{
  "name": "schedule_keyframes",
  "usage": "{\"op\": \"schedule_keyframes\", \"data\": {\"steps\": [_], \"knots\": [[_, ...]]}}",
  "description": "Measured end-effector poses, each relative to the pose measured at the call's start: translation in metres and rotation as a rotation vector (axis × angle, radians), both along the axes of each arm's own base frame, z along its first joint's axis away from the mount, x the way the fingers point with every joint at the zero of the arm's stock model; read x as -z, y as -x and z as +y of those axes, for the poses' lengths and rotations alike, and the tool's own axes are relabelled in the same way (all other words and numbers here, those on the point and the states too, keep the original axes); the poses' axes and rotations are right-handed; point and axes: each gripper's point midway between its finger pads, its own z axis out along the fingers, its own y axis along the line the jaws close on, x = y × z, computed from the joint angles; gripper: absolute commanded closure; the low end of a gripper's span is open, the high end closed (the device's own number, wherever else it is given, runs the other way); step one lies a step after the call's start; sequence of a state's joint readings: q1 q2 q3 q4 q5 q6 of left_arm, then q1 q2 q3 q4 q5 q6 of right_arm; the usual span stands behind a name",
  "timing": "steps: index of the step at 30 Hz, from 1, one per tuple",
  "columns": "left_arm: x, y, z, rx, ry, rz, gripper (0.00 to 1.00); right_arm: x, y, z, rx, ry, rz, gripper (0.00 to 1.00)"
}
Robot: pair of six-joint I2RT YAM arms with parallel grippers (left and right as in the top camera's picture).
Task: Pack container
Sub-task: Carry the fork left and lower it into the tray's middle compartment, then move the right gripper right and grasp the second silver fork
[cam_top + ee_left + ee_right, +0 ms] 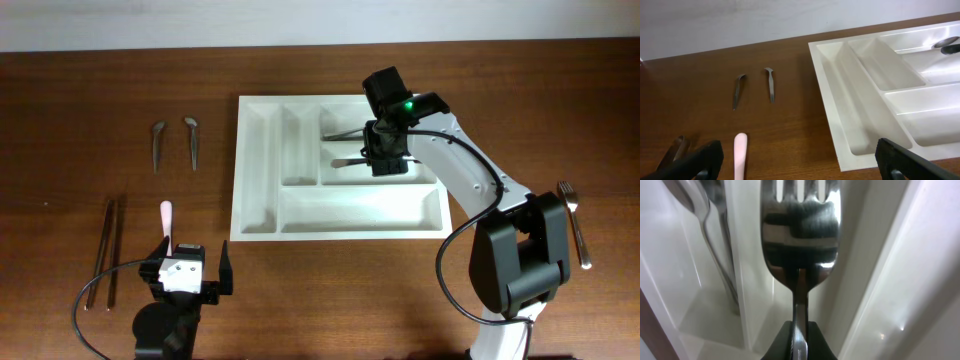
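A steel fork (pixel 800 245) — stiff, slick, pinched at its neck by the right gripper (pixel 799 342) — hangs over what seems a crosswise compartment of the light, rigid white container (pixel 258 170) on the table (pixel 90 90), left gripper (pixel 190 272) agape

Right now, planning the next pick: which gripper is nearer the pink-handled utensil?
Left. The left gripper is open, right by the pink-handled utensil. The right gripper is far across, over the container, shut on a fork.

The right gripper (pixel 384 163) hangs over the container's (pixel 258 180) crosswise compartments, a metal utensil (pixel 347 160) jutting leftward beneath it.
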State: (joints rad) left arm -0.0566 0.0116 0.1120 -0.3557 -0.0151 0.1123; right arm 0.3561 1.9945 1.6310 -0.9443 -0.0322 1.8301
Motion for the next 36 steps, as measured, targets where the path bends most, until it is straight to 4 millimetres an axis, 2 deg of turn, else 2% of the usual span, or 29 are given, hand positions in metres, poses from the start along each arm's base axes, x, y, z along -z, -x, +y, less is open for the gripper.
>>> {"op": "schedule_keyframes", "data": {"steps": [5, 14, 18, 21, 25, 26, 28, 30, 33, 35, 36], "knots": [[0.000, 0.000, 0.000, 0.000, 0.000, 0.000, 0.01, 0.000, -0.002, -0.003, 0.008, 0.017, -0.008, 0.79], [0.000, 0.000, 0.000, 0.000, 0.000, 0.000, 0.01, -0.001, -0.008, -0.008, -0.014, 0.047, -0.038, 0.75], [0.000, 0.000, 0.000, 0.000, 0.000, 0.000, 0.01, -0.008, -0.028, -0.013, -0.125, 0.107, -0.137, 0.60], [0.000, 0.000, 0.000, 0.000, 0.000, 0.000, 0.01, -0.012, -0.036, -0.029, -0.221, 0.191, -0.164, 0.41], [0.000, 0.000, 0.000, 0.000, 0.000, 0.000, 0.01, -0.035, -0.059, -0.066, -0.358, 0.327, -0.222, 0.06], [0.000, 0.000, 0.000, 0.000, 0.000, 0.000, 0.01, -0.043, -0.064, -0.078, -0.395, 0.363, -0.233, 0.02], [0.000, 0.000, 0.000, 0.000, 0.000, 0.000, 0.01, -0.061, -0.072, -0.109, -0.506, 0.450, -0.239, 0.01], [0.000, 0.000, 0.000, 0.000, 0.000, 0.000, 0.01, -0.077, -0.071, -0.143, -0.619, 0.532, -0.216, 0.01], [0.000, 0.000, 0.000, 0.000, 0.000, 0.000, 0.01, -0.101, -0.051, -0.199, -0.800, 0.627, -0.125, 0.01], [0.000, 0.000, 0.000, 0.000, 0.000, 0.000, 0.01, -0.117, -0.030, -0.235, -0.928, 0.678, -0.054, 0.01], [0.000, 0.000, 0.000, 0.000, 0.000, 0.000, 0.01, -0.121, -0.021, -0.247, -0.973, 0.688, -0.025, 0.01]]}}
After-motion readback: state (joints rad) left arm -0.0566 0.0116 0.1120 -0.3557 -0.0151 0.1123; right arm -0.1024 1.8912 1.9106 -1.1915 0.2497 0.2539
